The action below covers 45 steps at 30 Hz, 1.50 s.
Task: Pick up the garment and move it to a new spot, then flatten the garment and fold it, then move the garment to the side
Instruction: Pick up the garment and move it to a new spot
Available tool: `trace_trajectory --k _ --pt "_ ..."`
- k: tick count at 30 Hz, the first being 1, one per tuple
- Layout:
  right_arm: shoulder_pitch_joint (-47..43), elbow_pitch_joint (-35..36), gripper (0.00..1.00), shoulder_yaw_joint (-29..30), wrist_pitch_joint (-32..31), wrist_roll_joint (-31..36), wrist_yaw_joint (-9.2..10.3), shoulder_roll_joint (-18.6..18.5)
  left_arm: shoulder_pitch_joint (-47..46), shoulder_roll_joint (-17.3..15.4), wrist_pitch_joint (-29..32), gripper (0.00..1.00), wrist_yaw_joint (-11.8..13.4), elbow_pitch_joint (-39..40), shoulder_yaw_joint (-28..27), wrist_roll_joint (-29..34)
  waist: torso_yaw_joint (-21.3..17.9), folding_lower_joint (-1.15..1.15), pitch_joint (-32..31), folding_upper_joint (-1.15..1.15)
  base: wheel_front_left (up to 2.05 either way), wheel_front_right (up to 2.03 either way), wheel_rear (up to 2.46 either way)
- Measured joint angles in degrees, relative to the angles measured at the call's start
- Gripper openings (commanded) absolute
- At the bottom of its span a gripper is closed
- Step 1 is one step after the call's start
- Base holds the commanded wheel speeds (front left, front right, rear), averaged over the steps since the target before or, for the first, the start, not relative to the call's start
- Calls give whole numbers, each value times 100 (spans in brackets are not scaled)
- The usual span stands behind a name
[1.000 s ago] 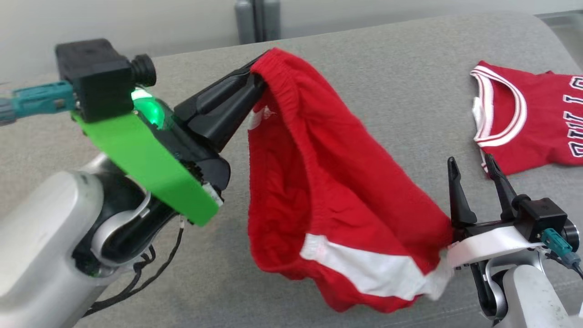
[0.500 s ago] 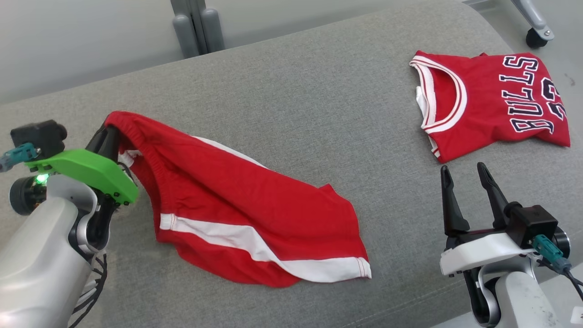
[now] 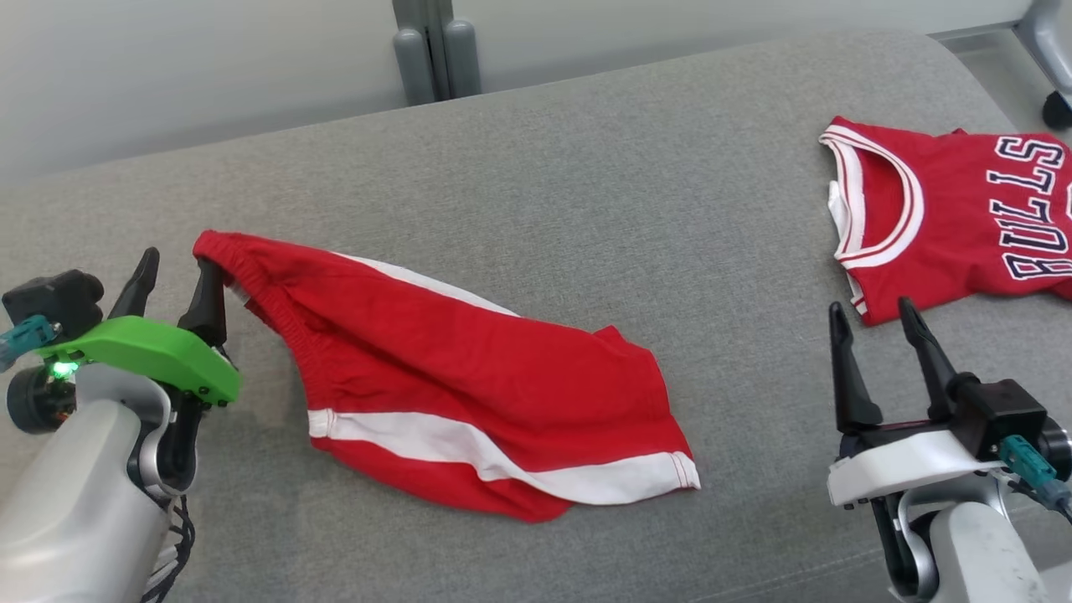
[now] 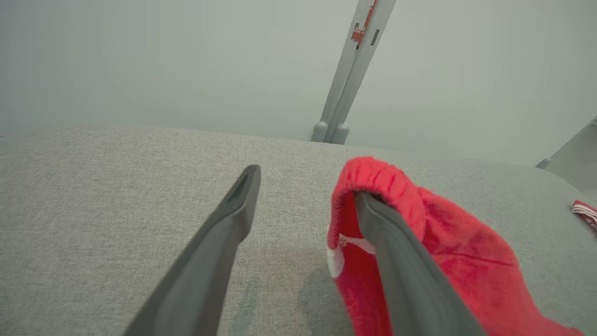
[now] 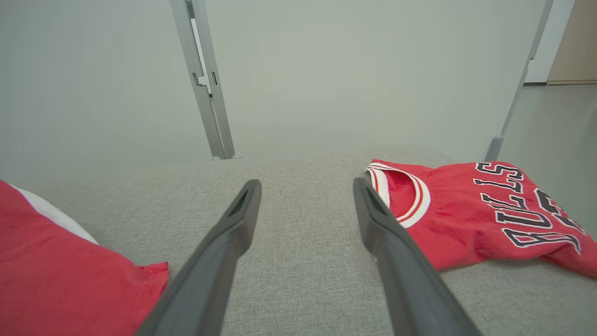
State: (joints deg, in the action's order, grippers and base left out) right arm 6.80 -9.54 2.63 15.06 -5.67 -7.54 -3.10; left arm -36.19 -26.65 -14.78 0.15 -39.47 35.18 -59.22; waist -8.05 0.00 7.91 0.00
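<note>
The garment, red shorts (image 3: pixel 469 377) with a white side stripe, lies spread and rumpled on the grey cushion (image 3: pixel 586 184). My left gripper (image 3: pixel 177 260) stands open at the waistband end on the left. In the left wrist view the waistband (image 4: pixel 382 179) still drapes over my left gripper's (image 4: pixel 305 184) right finger, and the other finger is bare. My right gripper (image 3: pixel 871 306) is open with nothing in it at the lower right, apart from the shorts. The right wrist view shows my right gripper (image 5: pixel 306 183) with the shorts' hem (image 5: pixel 56 270) at its lower left.
A red Bulls jersey (image 3: pixel 946 218) lies on the cushion at the far right, just beyond my right gripper; the jersey (image 5: pixel 471 210) also shows in the right wrist view. A grey post (image 3: pixel 435 50) stands behind the cushion. A castor wheel (image 3: pixel 1057 109) is on the floor at the far right.
The left gripper lowered the hanging shorts onto the cushion at the left, then opened. The right gripper kept still. The head camera shifted.
</note>
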Motion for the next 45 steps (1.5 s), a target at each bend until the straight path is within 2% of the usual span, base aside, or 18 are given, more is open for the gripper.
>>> trace_trajectory --k 4,8,12,16,18,21,23,28,34,40,45 --pt "-183 132 100 248 -1 99 1 -60 607 92 -20 100 308 1205 -896 762 226 0 -86 0 0 0 0" --pt "-300 227 100 345 -1 194 0 -56 1764 414 -24 100 602 2206 -1541 1469 470 0 -190 0 0 0 0" --pt "-466 245 100 428 -1 227 0 -52 2642 800 -25 100 633 2851 -1898 1996 707 0 -299 0 0 0 0" --pt "-598 205 100 442 0 227 0 -43 3094 999 -24 100 512 2838 -1968 2383 943 0 -376 0 0 0 0" --pt "-628 178 100 437 0 225 0 -36 3215 1045 -7 100 266 2622 -1759 2406 1067 0 -417 0 0 0 0" --pt "-639 157 100 421 0 219 0 -27 3292 1010 233 100 33 2395 -1489 2444 1174 0 -464 0 0 0 0" --pt "-639 157 100 416 0 219 0 -22 3288 900 268 100 -5 2351 -1434 2519 1216 0 -480 0 0 0 0" --pt "-639 154 100 370 0 219 0 -15 3303 733 210 100 64 2458 -1538 2585 1211 0 -498 0 0 0 0" --pt "-720 193 100 415 0 220 0 -3 3720 668 10 100 343 2962 -1775 2841 1180 0 -583 0 0 0 0" --pt "-1035 264 100 432 -1 359 0 2 4281 998 -19 100 543 3617 -2103 3564 1208 0 -769 0 0 0 0" --pt "-1260 268 100 254 -1 431 0 13 4674 1379 -19 100 432 3807 -2539 4089 1257 0 -904 0 0 0 0"
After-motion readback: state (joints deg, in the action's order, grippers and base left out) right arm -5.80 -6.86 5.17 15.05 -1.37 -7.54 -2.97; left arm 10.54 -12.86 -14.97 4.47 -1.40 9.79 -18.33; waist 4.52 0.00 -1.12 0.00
